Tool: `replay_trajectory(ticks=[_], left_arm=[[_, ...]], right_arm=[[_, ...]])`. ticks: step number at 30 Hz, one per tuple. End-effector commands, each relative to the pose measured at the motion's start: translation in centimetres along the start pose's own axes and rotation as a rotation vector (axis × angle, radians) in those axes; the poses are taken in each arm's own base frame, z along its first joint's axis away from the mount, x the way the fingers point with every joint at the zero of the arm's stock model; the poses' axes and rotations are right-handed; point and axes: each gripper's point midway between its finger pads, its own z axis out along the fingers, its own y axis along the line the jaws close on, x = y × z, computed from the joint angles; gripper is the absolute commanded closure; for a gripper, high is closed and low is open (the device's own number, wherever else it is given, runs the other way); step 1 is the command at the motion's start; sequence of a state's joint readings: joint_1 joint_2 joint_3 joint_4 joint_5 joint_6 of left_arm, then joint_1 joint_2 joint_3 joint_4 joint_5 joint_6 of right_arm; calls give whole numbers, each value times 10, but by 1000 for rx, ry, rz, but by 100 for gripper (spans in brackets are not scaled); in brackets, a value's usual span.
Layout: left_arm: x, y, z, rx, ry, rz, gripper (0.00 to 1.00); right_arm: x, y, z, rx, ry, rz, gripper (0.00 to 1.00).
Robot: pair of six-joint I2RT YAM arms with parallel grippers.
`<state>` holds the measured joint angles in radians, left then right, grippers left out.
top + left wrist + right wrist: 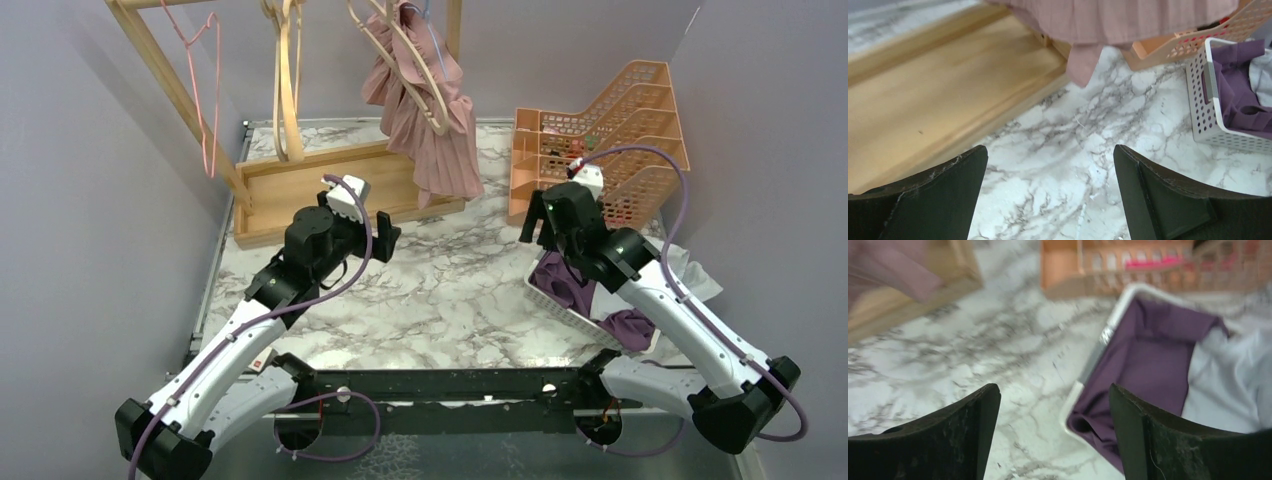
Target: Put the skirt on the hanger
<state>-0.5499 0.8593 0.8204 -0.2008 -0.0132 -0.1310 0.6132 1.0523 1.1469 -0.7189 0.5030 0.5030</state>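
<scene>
A pink pleated skirt (425, 120) hangs on a blue wire hanger (415, 65) from the wooden rack at the back. Its hem shows at the top of the left wrist view (1108, 20) and at the top left of the right wrist view (888, 270). My left gripper (385, 235) is open and empty above the marble table, just in front of the rack's base; its jaws stand wide apart (1050, 165). My right gripper (535, 220) is open and empty over the near left corner of a white basket (1098, 347); its jaws (1053, 405) are wide apart.
The white basket (560, 305) holds purple cloth (1158, 360) and white cloth (1233, 380). Orange stacked trays (600, 140) stand at the back right. The rack's wooden base (300, 190) lies at the back left, with a pink wire hanger (205, 90) and spare wooden hangers (287, 80) above.
</scene>
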Motion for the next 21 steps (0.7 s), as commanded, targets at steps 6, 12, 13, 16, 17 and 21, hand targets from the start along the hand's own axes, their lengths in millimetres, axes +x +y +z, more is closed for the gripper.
replay_trajectory(ticks=[6, 12, 13, 16, 17, 21], left_arm=[[34, -9, 8, 27, -36, -276, 5], [49, -11, 14, 31, -11, -333, 7], [51, -11, 15, 31, -3, -330, 7], [53, -11, 16, 27, 10, -320, 7], [54, -10, 17, 20, 13, -319, 7], [53, -6, 17, -2, 9, -322, 8]], right_arm=[[123, -59, 10, 328, 267, 230, 13], [158, -73, 16, 438, 341, 255, 26], [162, -74, 18, 441, 345, 253, 28], [175, -81, 24, 471, 357, 238, 30], [177, -83, 26, 484, 354, 234, 34], [168, -88, 27, 509, 307, 248, 75]])
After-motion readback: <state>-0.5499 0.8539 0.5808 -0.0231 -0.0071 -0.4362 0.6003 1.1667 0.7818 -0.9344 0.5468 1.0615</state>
